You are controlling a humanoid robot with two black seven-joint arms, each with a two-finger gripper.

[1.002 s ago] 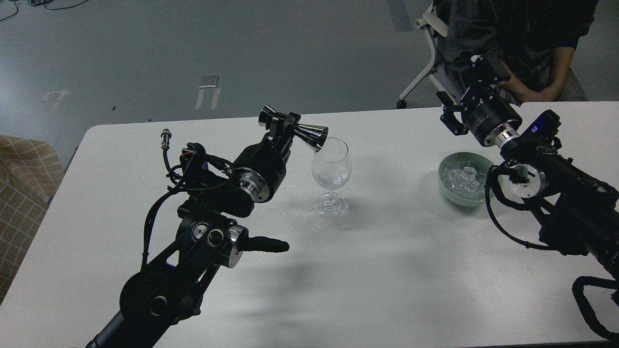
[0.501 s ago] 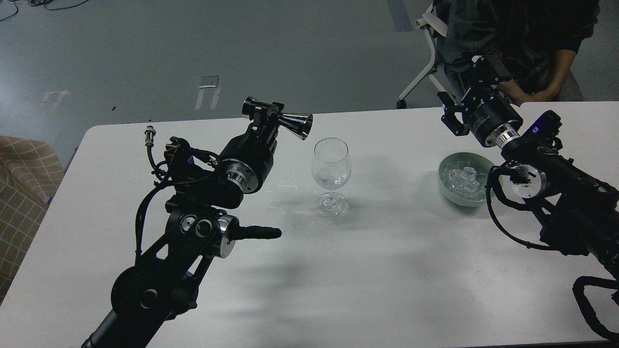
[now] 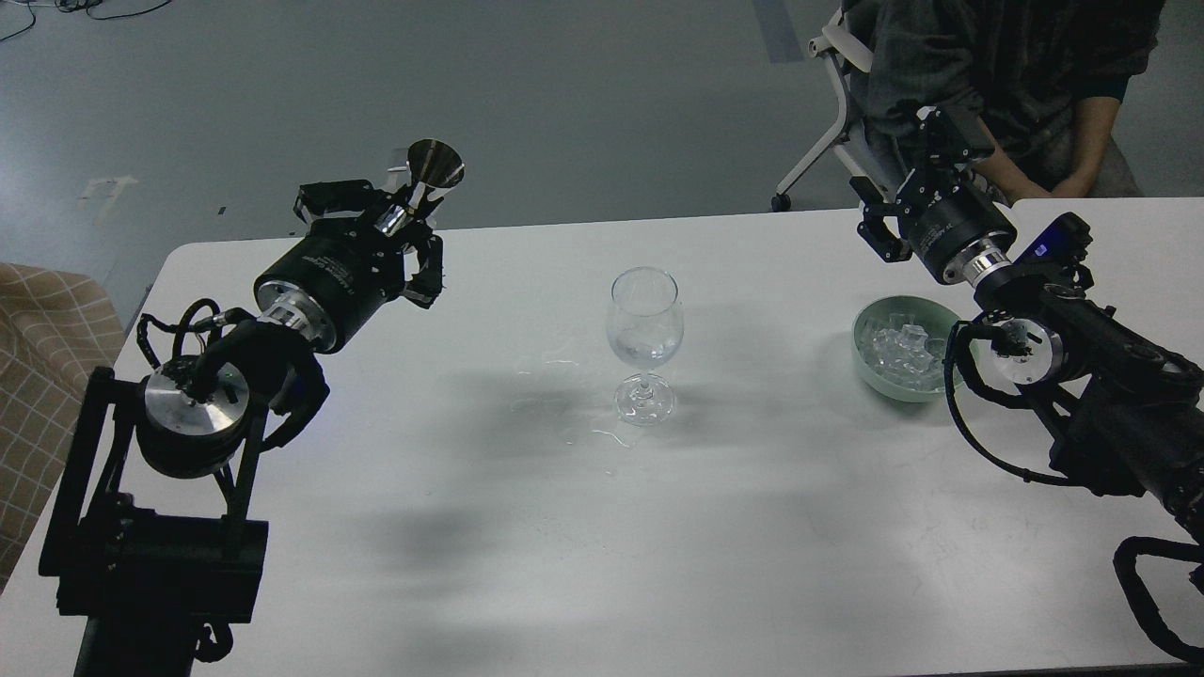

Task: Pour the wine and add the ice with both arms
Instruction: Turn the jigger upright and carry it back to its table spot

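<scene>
A clear wine glass (image 3: 644, 320) stands upright in the middle of the white table (image 3: 752, 527), with a little colourless wine (image 3: 645, 354) in its bowl. My left gripper (image 3: 403, 218) is shut on a shiny metal jigger (image 3: 433, 171), held mouth-up above the table's far left edge, well left of the glass. A pale green bowl (image 3: 870, 371) of ice (image 3: 903, 343) sits at the right. My right gripper (image 3: 950, 132) hovers behind and above the bowl; it is dark against the person's clothes and its fingers cannot be told apart.
Small clear splashes (image 3: 564, 418) lie on the table left of the glass foot. A seated person (image 3: 1016, 66) and a white chair (image 3: 837, 85) are behind the far right edge. Checked fabric (image 3: 42, 338) lies off the left edge.
My left arm has swung back to the left, away from the glass. The jigger went from tipped over the rim to mouth-up. The right arm has barely moved.
</scene>
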